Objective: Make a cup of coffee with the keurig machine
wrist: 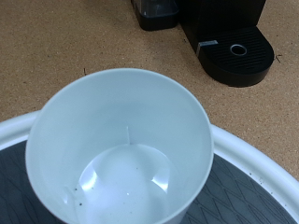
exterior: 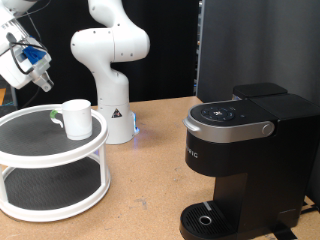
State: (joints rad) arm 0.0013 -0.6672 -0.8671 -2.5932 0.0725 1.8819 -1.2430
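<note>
sitting upright on the top tier of the white round rack (exterior: 60, 150), well left of the coffee machine (exterior: 245, 150): white cup (exterior: 76, 117), likely rigid, slick, breakable, best pinched at rim wall or handle; claw (exterior: 38, 72) above-left, spread unclear.

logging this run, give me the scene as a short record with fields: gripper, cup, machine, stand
gripper: at the exterior view's top left, above the stand, apart from the mug, holding nothing that shows
cup: white mug, upright on the top tier, empty but for specks in its bottom
machine: black keurig machine at the exterior view's right, lid down, nothing on its drip tray
stand: white two-tier round stand, dark mats
</note>
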